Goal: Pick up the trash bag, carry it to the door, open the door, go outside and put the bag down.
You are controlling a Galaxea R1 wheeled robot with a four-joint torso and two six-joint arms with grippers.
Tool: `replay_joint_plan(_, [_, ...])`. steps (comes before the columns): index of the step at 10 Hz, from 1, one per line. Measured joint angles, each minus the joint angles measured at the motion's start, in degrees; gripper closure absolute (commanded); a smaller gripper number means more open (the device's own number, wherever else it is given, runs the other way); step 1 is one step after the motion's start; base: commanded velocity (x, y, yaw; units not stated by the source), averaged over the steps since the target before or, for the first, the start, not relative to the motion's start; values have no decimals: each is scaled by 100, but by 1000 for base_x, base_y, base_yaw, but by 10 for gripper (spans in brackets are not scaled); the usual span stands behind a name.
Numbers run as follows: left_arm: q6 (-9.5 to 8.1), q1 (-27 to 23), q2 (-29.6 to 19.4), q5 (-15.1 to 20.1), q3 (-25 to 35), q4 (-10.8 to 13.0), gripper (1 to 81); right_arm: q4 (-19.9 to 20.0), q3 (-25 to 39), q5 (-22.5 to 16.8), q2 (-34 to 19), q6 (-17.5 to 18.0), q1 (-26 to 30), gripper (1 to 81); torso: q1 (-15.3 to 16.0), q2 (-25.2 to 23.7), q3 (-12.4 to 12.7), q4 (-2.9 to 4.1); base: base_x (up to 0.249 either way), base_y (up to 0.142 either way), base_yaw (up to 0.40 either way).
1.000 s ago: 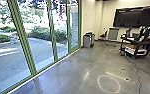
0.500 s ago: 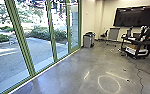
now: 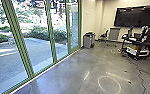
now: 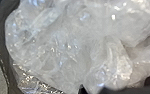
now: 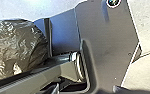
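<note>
Beside the robot's base plate (image 5: 103, 37), close to the wrist cameras, sits the dark trash bag (image 5: 16, 47), with crumpled clear plastic (image 4: 66, 45) inside its dark edge. Carriage near the body likely limits swing and keeps the head camera's path unobstructed. Whether the left gripper or right gripper is clamped on the bag cannot be told. A green-framed glass wall (image 3: 17, 37) separates the indoor floor (image 3: 73, 72) from the paved yard (image 3: 38, 52); the bag has yet to go outside.
</note>
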Motion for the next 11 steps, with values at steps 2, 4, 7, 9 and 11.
replay_joint_plan(2, [0, 0, 0, 0, 0, 0, 811, 0, 0, 0, -1, 0, -2, 10, 0, 0, 0, 0, 125, 0, 0])
replay_joint_plan(4, [0, 0, 2, 0, 0, 0, 811, 0, 0, 2, -1, 0, 2, 10, 0, 0, 0, 0, 125, 0, 0])
replay_joint_plan(7, [0, 33, 0, 28, 0, 0, 811, -13, 0, -11, 0, -2, -33, 10, 4, 2, 305, 0, 125, 0, 0])
replay_joint_plan(9, [0, 45, 0, 27, 0, 0, 811, -28, 0, -2, 0, -2, -44, 10, -5, -5, 574, 0, 125, 0, 0])
replay_joint_plan(11, [0, 127, 0, 63, -1, 0, 811, -30, 0, -39, -1, 0, -107, 10, -5, -5, 642, -59, 125, 0, 0])
